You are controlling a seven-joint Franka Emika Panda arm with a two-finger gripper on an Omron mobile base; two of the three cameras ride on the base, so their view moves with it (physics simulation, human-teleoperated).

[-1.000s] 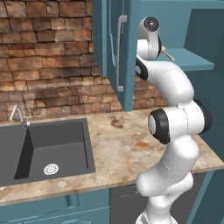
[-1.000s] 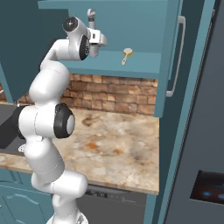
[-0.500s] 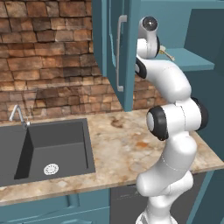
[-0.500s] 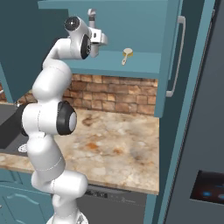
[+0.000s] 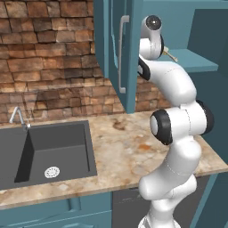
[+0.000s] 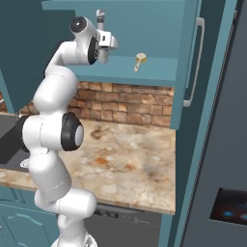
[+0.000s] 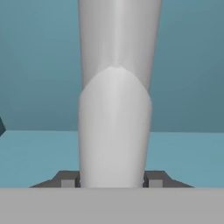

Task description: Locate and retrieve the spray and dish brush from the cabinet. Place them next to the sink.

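The spray (image 7: 113,109), a pale grey bottle, stands upright on the teal shelf of the open cabinet (image 6: 144,75). My gripper (image 7: 112,179) is shut on its lower body, a dark fingertip (image 7: 68,179) pressed to each side. From the right base view the spray's nozzle head (image 6: 100,17) sticks up above the gripper (image 6: 105,41). The dish brush (image 6: 140,60) lies on the same shelf, to the right of the gripper and apart from it; its thin handle (image 5: 170,54) pokes out past the arm. The sink (image 5: 53,147) sits low at the left in the counter.
The cabinet's open door (image 5: 129,53) with its grey bar handle (image 5: 121,53) hangs left of the arm. A second door (image 6: 190,58) stands to the right. A chrome faucet (image 5: 18,116) rises behind the basin. Marbled counter (image 5: 124,147) lies between sink and arm.
The jaws have closed in from wide open onto the spray's sides. The arm has shifted slightly and the brush has stayed where it was.
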